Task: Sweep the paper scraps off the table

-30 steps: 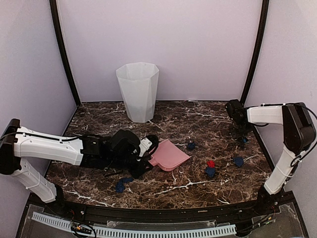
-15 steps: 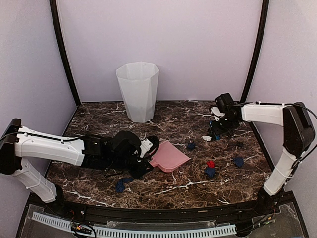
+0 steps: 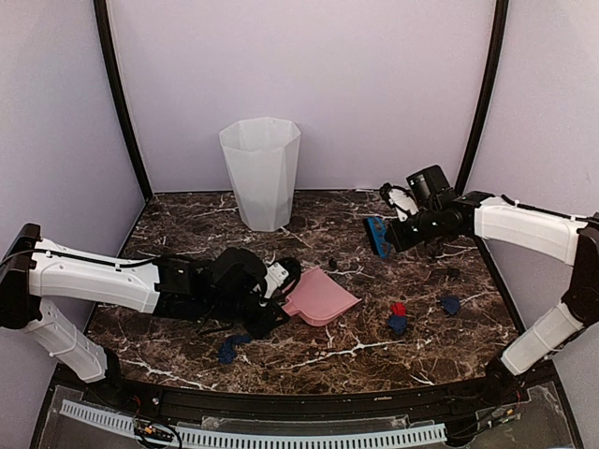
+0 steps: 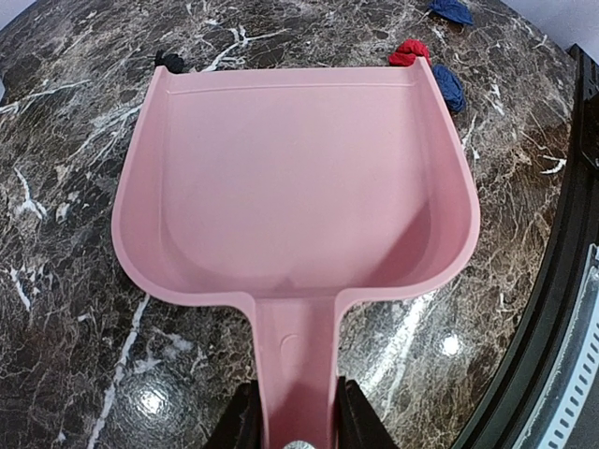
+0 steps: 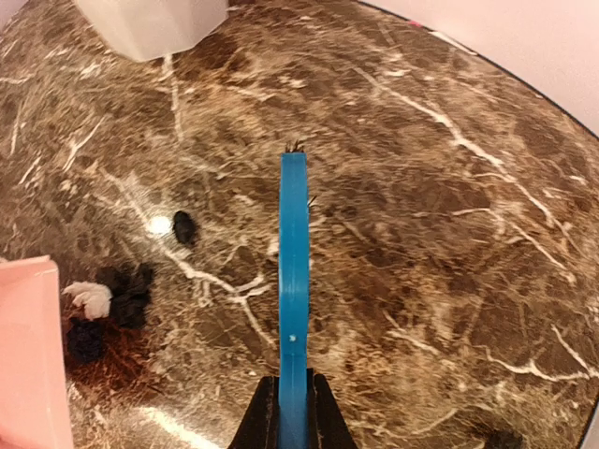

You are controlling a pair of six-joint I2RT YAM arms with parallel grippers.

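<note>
Marble table [image 3: 187, 217]: L gripper [image 4: 292, 423] pinches dustpan [image 4: 290, 187] handle; R gripper [image 5: 293, 413] pinches brush [image 5: 294, 243].

The right gripper [image 5: 293, 398], at bottom centre, clamps a blue brush [image 5: 294, 262] seen edge-on, reaching up to mid-frame over the marble table [image 5: 449, 234]. At lower left, black, white and navy paper scraps [image 5: 131, 290] cluster just beside the pink dustpan [image 5: 26, 355]. One black wad [image 5: 184, 227] lies slightly apart from them. A white bin [image 5: 150, 19] stands at upper left.

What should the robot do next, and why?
Probably lower the brush in the right claw to just right of the red scrap and the blue scrap beside it. Both lie loose near the dustpan, which the left claw holds facing them.
</note>
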